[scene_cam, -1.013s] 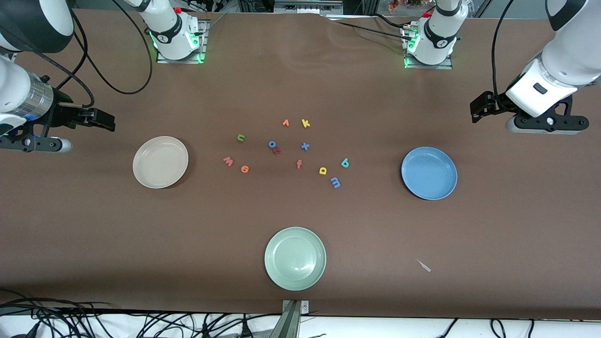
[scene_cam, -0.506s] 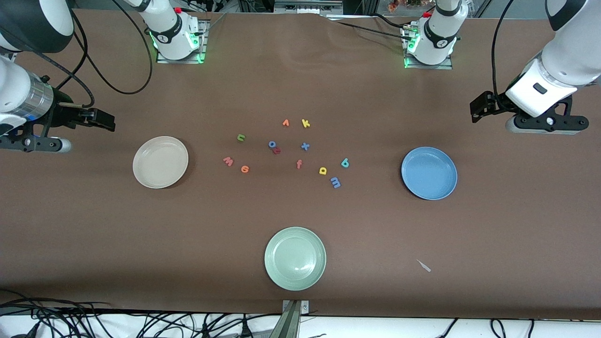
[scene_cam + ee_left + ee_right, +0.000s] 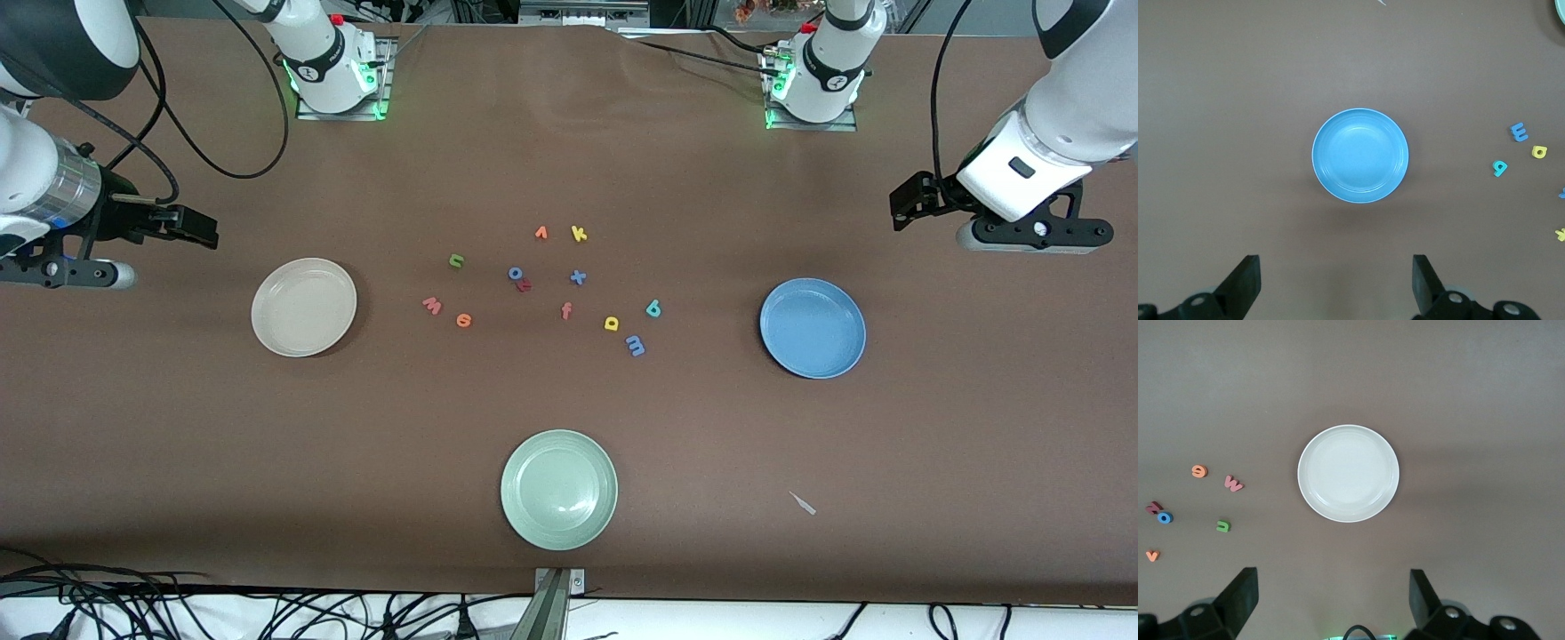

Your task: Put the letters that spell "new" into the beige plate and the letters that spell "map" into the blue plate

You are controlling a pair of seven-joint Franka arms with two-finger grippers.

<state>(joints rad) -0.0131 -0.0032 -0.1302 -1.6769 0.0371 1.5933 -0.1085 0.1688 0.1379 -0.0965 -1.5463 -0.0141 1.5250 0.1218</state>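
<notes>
Both arms wait. The left gripper (image 3: pixel 1335 283) hangs over the table (image 3: pixel 178 427) near the blue plate (image 3: pixel 813 328), jaws wide and empty. The right gripper (image 3: pixel 1331 600) hangs likewise near the beige plate (image 3: pixel 304 307). Green n (image 3: pixel 457 260), orange e (image 3: pixel 463 320), pink w (image 3: pixel 432 306), blue m (image 3: pixel 635 345), yellow a (image 3: pixel 612 324) and teal p (image 3: pixel 653 308) lie on the table between the plates.

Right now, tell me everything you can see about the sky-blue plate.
The round, shallow sky-blue plate looks like smooth, glossy plastic or ceramic, with a low raised rim and faint rings inside. It lies flat and upright on the brown table cover, toward the left arm's end, with nothing in it and nothing touching it. The nearest foam letters, a teal p and a periwinkle-blue m, lie apart from it.
</notes>
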